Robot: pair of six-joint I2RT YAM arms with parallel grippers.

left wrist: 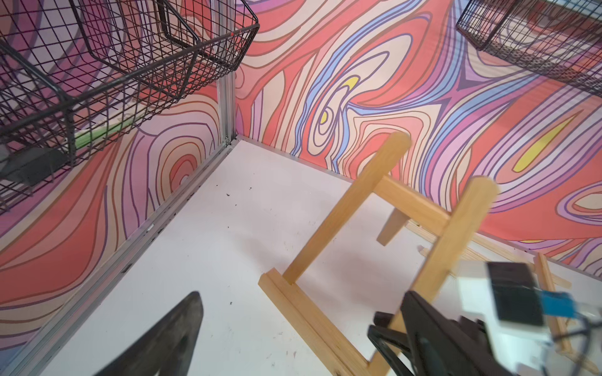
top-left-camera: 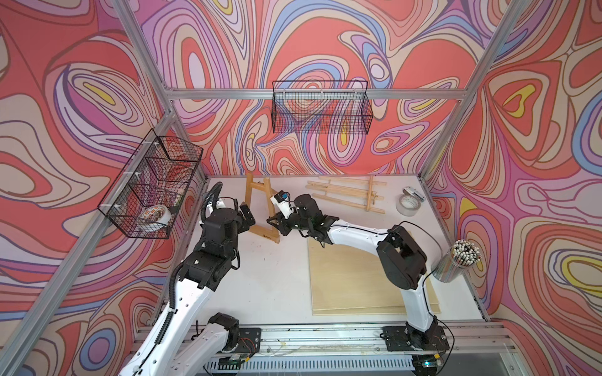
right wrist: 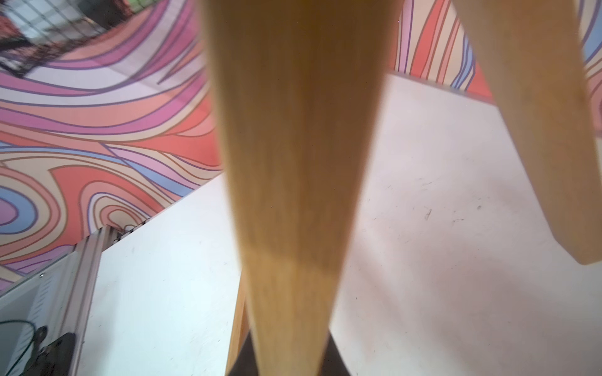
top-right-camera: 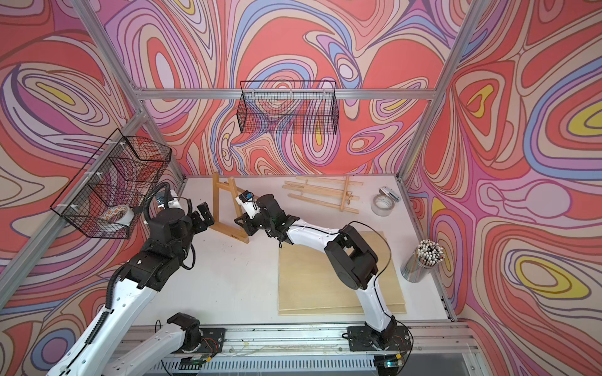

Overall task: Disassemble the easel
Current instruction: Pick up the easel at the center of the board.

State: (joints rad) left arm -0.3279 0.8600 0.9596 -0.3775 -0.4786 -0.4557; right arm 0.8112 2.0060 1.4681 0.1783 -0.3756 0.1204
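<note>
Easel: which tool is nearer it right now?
Right. The right tool is shut on one leg of the easel, so it touches it. The left tool is open, just short of the opposite leg, gripping nothing.

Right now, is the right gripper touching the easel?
Touching. Left wrist view: the right gripper is closed around one leg of the easel; right wrist view shows that leg in its grip.

Smooth pale wooden easel (top-left-camera: 260,208) on a scuffed matt white table (top-left-camera: 277,280)
</note>
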